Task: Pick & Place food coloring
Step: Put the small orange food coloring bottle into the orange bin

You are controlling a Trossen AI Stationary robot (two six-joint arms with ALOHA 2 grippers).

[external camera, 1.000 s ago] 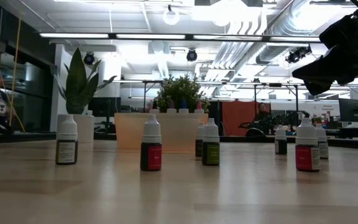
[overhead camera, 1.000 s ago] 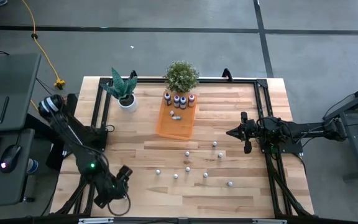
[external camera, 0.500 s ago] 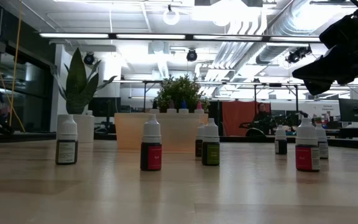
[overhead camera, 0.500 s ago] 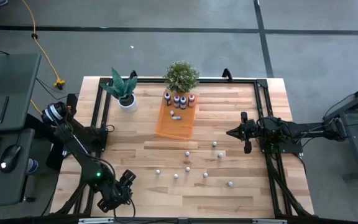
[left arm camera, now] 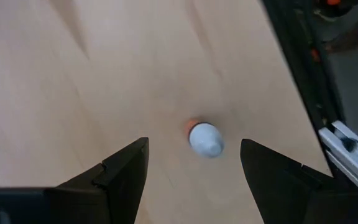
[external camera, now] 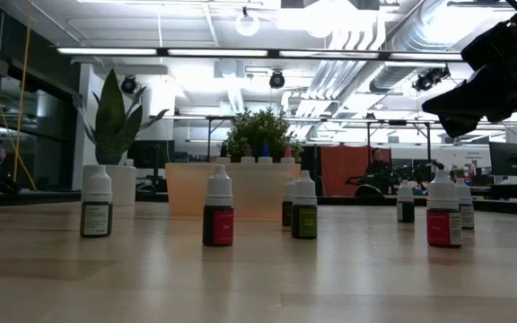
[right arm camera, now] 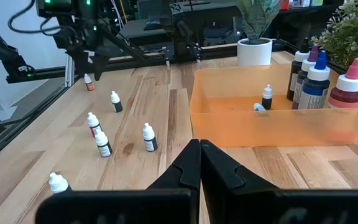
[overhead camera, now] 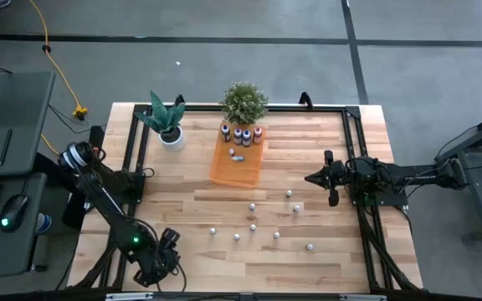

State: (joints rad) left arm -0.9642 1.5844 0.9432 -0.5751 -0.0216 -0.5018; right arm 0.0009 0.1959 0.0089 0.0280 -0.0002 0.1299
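On the wooden bench (overhead camera: 224, 267), our left gripper (left arm camera: 194, 165) hung over the near left corner with its jaws spread wide. One small food coloring bottle (left arm camera: 204, 138) stood upright straight below, right between them, so we only had to go down. Our right gripper (right arm camera: 199, 163) waited far off at the right side, jaws pressed together.

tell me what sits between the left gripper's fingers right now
One small white-capped bottle stands on the bare wood between the open left gripper fingers, untouched; the left wrist view shows it.
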